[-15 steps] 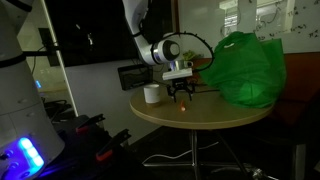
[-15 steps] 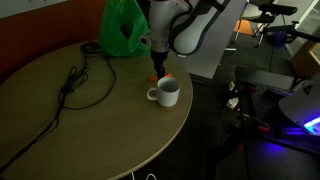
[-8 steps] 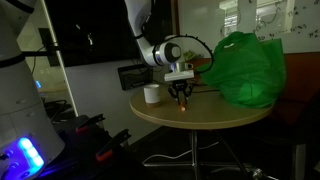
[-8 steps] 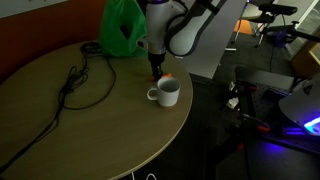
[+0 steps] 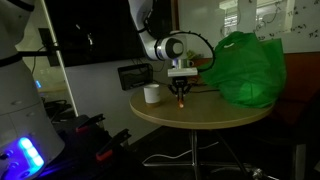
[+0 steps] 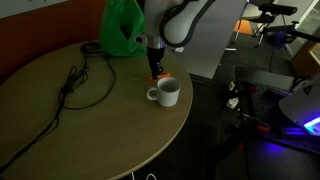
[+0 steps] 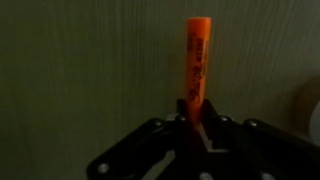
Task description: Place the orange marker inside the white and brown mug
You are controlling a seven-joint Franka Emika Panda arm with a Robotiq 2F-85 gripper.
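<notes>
In the wrist view the orange marker (image 7: 197,60) lies on the wooden tabletop, its near end pinched between the black fingers of my gripper (image 7: 193,112), which is shut on it. In both exterior views the gripper (image 5: 181,93) (image 6: 155,71) points straight down at the table, with the marker showing as an orange speck (image 5: 181,101) (image 6: 166,77) at its tips. The white and brown mug (image 5: 152,94) (image 6: 166,93) stands upright on the table just beside the gripper, its handle towards the table's middle.
A large green bag (image 5: 248,68) (image 6: 122,28) sits on the round wooden table (image 5: 205,116) (image 6: 60,135) behind the gripper. A black cable (image 6: 80,85) snakes across the tabletop. The mug stands near the table's edge, and a dark box (image 5: 135,76) stands beyond it.
The jaws have gone from open to shut around the marker's end. The wrist has shifted slightly sideways over the table; mug and bag have not moved.
</notes>
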